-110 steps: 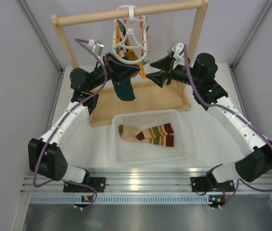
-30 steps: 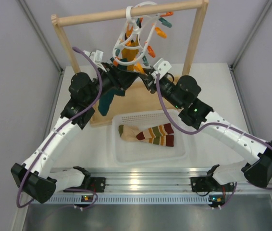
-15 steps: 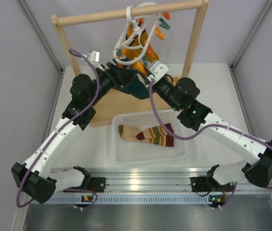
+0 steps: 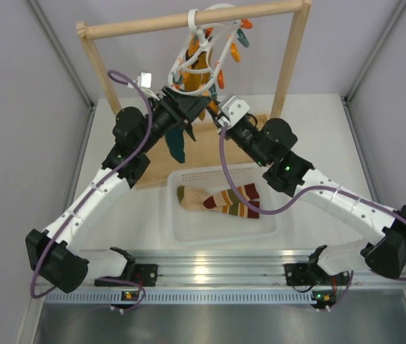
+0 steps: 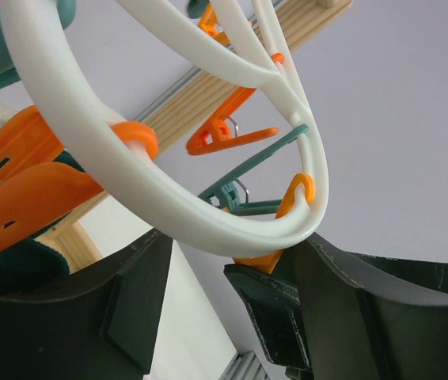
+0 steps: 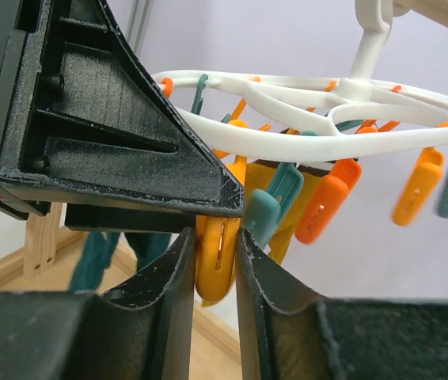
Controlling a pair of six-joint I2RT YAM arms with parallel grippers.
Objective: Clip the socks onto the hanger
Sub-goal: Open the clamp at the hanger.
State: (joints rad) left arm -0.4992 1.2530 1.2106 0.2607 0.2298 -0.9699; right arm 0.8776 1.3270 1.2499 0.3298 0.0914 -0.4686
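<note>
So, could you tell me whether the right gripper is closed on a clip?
Shut: the right gripper pinches an orange clip, its fingers pressing both sides in the right wrist view.

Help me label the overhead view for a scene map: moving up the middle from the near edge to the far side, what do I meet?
metal rail → white basket, near rim → striped socks → teal sock → hanger
</note>
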